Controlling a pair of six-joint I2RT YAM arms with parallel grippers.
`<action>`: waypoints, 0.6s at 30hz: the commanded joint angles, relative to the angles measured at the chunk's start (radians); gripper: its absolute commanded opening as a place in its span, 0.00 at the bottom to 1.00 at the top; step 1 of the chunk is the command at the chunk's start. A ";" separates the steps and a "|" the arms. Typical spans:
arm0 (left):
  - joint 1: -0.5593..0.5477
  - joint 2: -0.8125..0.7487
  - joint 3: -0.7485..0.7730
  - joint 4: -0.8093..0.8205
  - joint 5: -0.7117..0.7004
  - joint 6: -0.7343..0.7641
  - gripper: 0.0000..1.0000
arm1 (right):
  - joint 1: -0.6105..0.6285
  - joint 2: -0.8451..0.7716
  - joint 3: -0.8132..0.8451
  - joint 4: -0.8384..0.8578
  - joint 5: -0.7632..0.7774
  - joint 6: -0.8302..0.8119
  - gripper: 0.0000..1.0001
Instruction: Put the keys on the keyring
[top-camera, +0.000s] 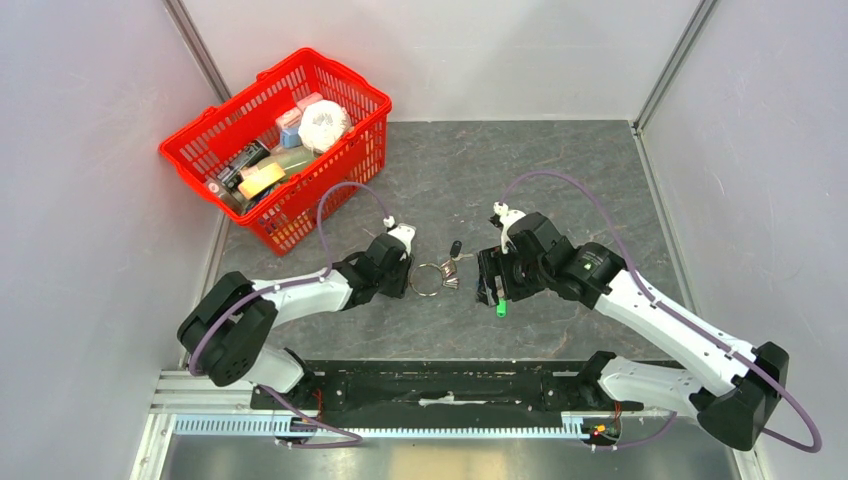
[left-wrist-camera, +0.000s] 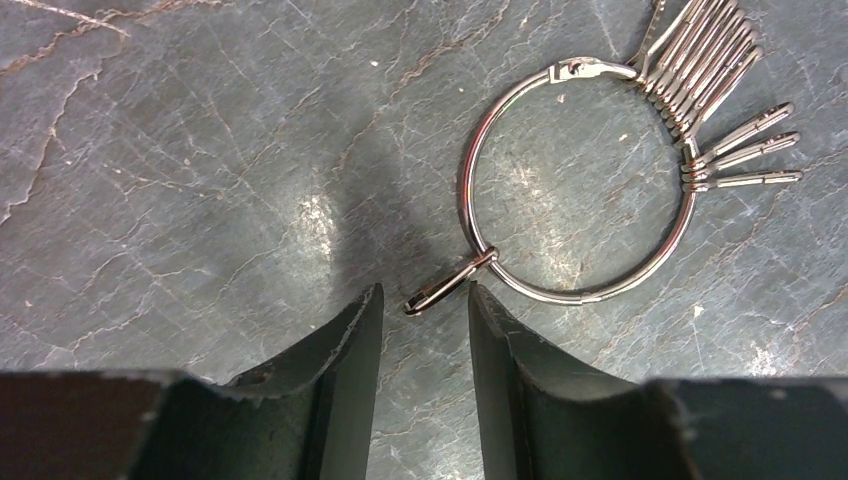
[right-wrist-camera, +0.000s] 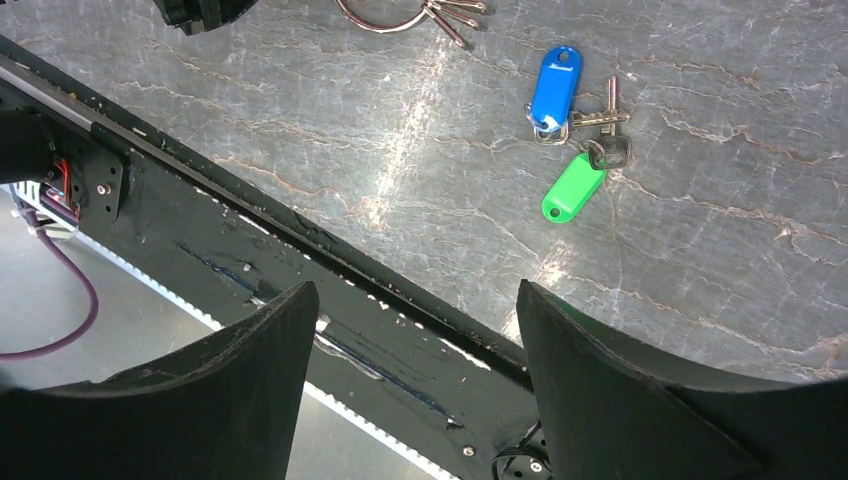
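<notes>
The keyring (left-wrist-camera: 467, 190) lay flat on the stone-patterned table (left-wrist-camera: 200, 150). A lone silver clip (left-wrist-camera: 450, 285) stuck out from the ring at seven o'clock, its tip between the parted, empty jaws of the left gripper (left-wrist-camera: 425, 310). Closing squarely on that clip would, I judged, steady the ring best. The right gripper (right-wrist-camera: 415, 300), jaws wide and empty, hovered over the table, with the blue-tagged key (right-wrist-camera: 555, 85) and the green-tagged key (right-wrist-camera: 573, 188) at its one o'clock.

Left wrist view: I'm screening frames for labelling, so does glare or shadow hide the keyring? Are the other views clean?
Left wrist: a glare patch and a shadow lie on the table beside the keyring, which reads sharp. Right wrist: a glare streak, but the tagged keys are sharp. Top external: even light.
</notes>
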 joint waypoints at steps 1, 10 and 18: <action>0.004 0.014 0.028 0.052 0.028 0.047 0.42 | 0.007 -0.032 -0.007 0.020 0.018 0.013 0.80; 0.004 0.018 0.031 0.050 0.062 0.052 0.26 | 0.011 -0.049 -0.014 0.011 0.025 0.015 0.80; 0.001 -0.007 0.023 0.035 0.112 0.033 0.11 | 0.014 -0.042 -0.015 0.013 0.024 0.016 0.80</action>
